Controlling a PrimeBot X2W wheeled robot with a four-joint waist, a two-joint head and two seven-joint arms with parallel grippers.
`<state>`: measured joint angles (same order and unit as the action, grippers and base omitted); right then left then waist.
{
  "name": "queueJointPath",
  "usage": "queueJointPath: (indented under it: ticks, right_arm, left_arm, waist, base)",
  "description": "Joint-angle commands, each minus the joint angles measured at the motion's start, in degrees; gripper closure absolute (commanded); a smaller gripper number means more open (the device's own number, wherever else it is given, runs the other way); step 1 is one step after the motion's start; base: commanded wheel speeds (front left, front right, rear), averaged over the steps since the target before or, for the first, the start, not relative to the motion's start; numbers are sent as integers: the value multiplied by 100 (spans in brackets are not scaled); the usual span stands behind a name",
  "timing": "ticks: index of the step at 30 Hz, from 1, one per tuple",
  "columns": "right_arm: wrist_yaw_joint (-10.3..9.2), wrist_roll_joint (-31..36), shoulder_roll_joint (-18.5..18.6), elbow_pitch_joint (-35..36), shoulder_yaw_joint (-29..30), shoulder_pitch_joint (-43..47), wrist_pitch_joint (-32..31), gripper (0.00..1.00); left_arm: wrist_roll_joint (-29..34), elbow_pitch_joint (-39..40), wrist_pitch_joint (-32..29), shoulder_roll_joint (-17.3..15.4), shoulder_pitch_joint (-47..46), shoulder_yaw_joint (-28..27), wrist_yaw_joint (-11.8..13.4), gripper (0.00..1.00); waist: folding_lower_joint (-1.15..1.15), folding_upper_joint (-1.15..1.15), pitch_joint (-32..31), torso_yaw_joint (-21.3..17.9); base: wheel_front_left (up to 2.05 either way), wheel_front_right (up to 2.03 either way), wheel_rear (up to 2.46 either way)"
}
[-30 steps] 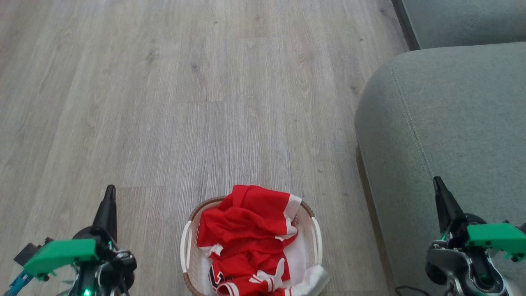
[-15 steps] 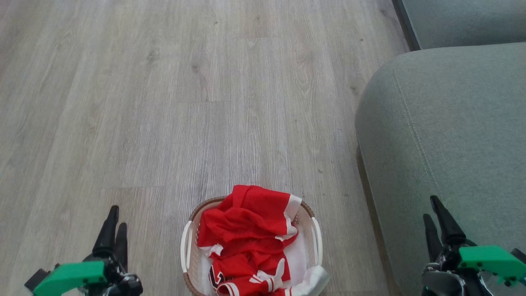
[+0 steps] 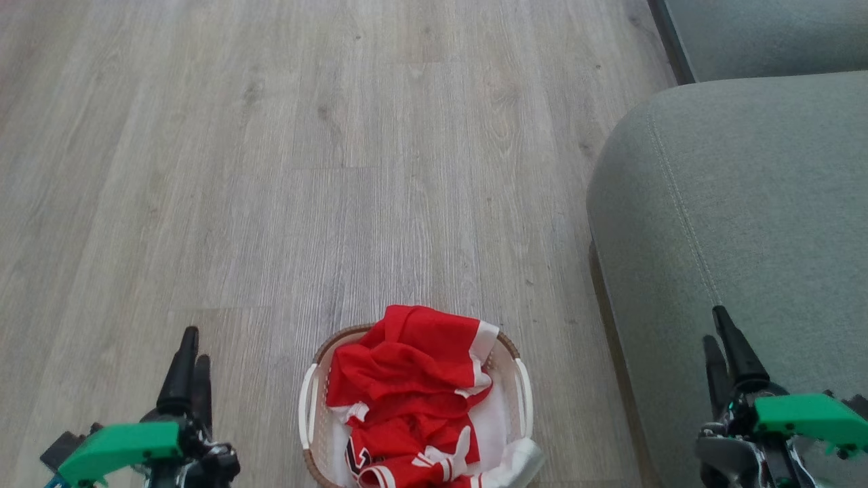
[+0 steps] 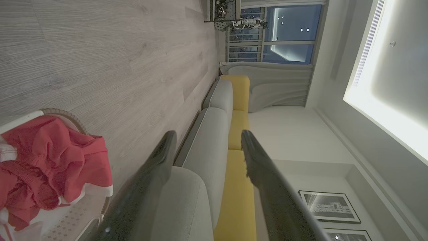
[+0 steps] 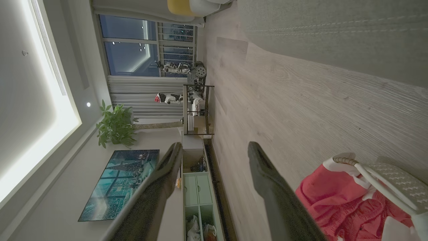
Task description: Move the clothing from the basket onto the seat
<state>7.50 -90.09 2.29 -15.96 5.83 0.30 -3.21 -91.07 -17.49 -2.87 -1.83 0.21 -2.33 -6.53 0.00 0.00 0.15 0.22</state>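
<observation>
The basket (image 3: 308,405), cream with a brown rim and white handles, stands on the floor at the bottom centre. It is heaped with the clothing (image 3: 404,379), red with white bands. The grey-green seat (image 3: 746,203) rises just right of it. My left gripper (image 3: 194,346) hovers open over the floor left of the basket, holding nothing. Over the seat's front part my right gripper (image 3: 712,325) is open and empty. The left wrist view has the open left gripper (image 4: 208,134), clothing (image 4: 50,160), basket (image 4: 63,113) and seat (image 4: 190,204). The right wrist view has the open right gripper (image 5: 215,145), clothing (image 5: 327,194), basket (image 5: 391,180) and seat (image 5: 334,33).
Pale wood-look floor (image 3: 339,169) stretches ahead and left of the basket. A second grey-green cushion (image 3: 766,34) lies at the top right. Yellow backrests (image 4: 237,134) line the sofa. A low cabinet (image 5: 197,190), a television (image 5: 120,184) and a plant (image 5: 115,125) stand along the far wall.
Both grippers went from shut to open. Each sits a little lower in the head view than a second ago. Basket and clothing have not moved.
</observation>
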Motion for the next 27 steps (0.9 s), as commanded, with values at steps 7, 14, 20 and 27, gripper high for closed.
queueJointPath:
  ticks: [7,14,20,27]
  right_arm:
    - [0,527,79,430,-99,-188,159,0]
    - [0,1102,133,599,-236,-179,278,0]
    - [0,1716,197,734,-345,-154,398,0]
    - [0,2425,270,838,-450,-142,517,0]
  left_arm:
    - [555,388,152,-78,-360,47,-28,0]
    - [1143,491,269,-74,-366,114,-28,0]
    - [1899,595,386,-76,-383,164,-15,0]
    - [2745,702,504,-97,-385,262,-23,0]
  waist:
    - [0,0,-3,7]
    - [0,0,-8,13]
    - [0,0,-14,20]
    - [0,0,-14,26]
  base:
    - [0,0,0]
    - [0,0,0]
    - [0,0,0]
    - [0,0,0]
